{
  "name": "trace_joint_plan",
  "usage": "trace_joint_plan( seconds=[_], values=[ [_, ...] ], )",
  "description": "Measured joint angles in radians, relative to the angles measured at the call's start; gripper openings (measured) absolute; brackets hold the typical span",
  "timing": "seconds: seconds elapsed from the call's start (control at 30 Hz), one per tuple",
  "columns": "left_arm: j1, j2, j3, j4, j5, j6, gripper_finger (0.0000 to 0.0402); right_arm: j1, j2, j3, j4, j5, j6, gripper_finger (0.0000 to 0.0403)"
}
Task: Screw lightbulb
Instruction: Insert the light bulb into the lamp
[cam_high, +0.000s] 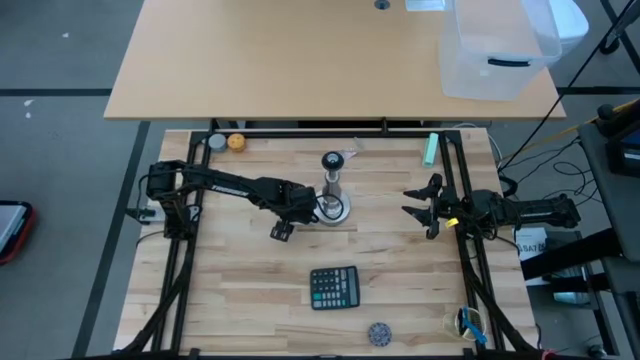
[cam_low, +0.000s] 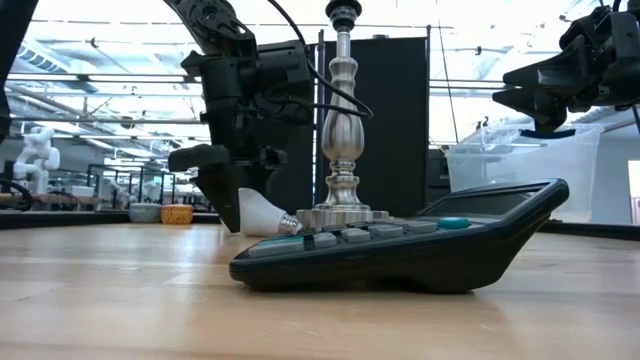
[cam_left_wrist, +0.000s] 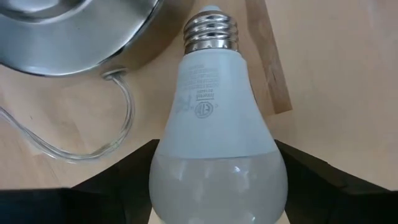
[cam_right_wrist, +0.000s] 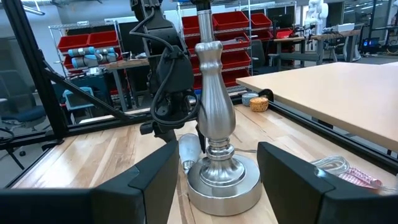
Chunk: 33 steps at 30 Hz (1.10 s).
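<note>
The lightbulb (cam_left_wrist: 214, 130), white with a frosted globe and a silvery screw base (cam_left_wrist: 211, 31), lies on its side on the wooden table. Its base points at the round foot (cam_left_wrist: 68, 31) of the silver lamp stand (cam_high: 333, 185). My left gripper (cam_high: 300, 210) comes down over the bulb's globe, with one finger on each side of it. The stand's dark socket top (cam_high: 331, 160) is bare. My right gripper (cam_high: 420, 207) hangs level at the table's right edge, open, with nothing between its fingers, pointing toward the stand (cam_right_wrist: 214, 118). My left gripper has the lightbulb's frosted globe end (cam_left_wrist: 217, 186) between its two fingers, whose dark inner faces (cam_left_wrist: 134, 171) meet the globe's two sides. The fingers come steeply from above and lie across the bulb. The bulb lies on the table (cam_low: 262, 213), screw base toward the stand's foot.
A dark calculator (cam_high: 334, 287) lies near the front. A clear cord (cam_left_wrist: 118, 124) loops from the stand's foot beside the bulb. An orange round container sits at the far left, a green item (cam_high: 430, 150) at the far right and a small round thing (cam_high: 379, 333) at the front edge.
</note>
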<state>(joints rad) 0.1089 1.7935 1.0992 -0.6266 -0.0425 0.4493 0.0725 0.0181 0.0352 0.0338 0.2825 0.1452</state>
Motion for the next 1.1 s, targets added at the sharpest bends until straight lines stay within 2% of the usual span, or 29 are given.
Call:
trace_joint_plan(
  seconds=[0.17,0.7,1.1],
  values=[
    [0.0,0.0,0.0,0.0,-0.004,-0.006,0.0276,0.0,0.0,0.0,0.0,0.0,0.0,0.0212],
    [-0.012,-0.014,0.0,-0.058,-0.116,-0.021,0.0277,0.0,0.0,0.0,0.0,0.0,-0.006,0.0212],
    [-0.014,-0.181,-0.001,-0.081,-0.133,-0.075,0.0277,0.0,0.0,0.0,-0.001,0.0,-0.007,0.0212]
  ],
)
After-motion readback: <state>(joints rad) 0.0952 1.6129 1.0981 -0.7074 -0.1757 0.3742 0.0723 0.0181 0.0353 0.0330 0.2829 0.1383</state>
